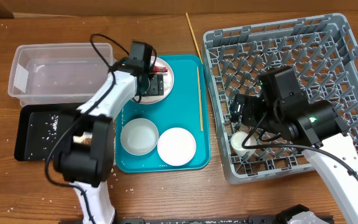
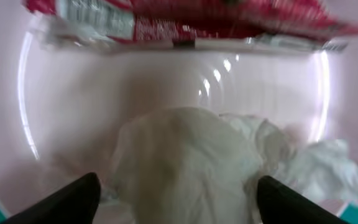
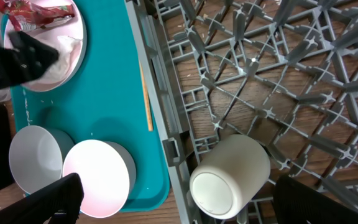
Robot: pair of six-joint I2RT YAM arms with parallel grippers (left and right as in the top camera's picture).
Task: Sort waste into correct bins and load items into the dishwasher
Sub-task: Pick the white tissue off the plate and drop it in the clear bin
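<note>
Left: the clear tub (image 1: 61, 71) and the black tray (image 1: 33, 134) were set side by side on the counter (image 1: 166, 193). Centre: the left tool (image 2: 179, 205), spread wide, was positioned over the white plate (image 2: 104, 81), straddling the paper scrap (image 2: 191, 162); the red wrapper (image 2: 185, 22) was seen beyond it. Right: the right tool (image 3: 188, 202), spread wide and holding nothing, was held above the white cup (image 3: 229, 177), which rested in the near left corner of the grey rack (image 3: 278, 74).

A robot lab set up like a kitchen.
A white and black left robot arm (image 1: 107, 96) and a right robot arm (image 1: 339, 154) stand at a brown wooden table (image 1: 61, 18). On it sit a square grey plastic dish rack (image 1: 319, 59), a teal plastic tray (image 1: 186, 106), a clear plastic tub (image 1: 61, 46) and a shallow black tray (image 1: 33, 147).
</note>
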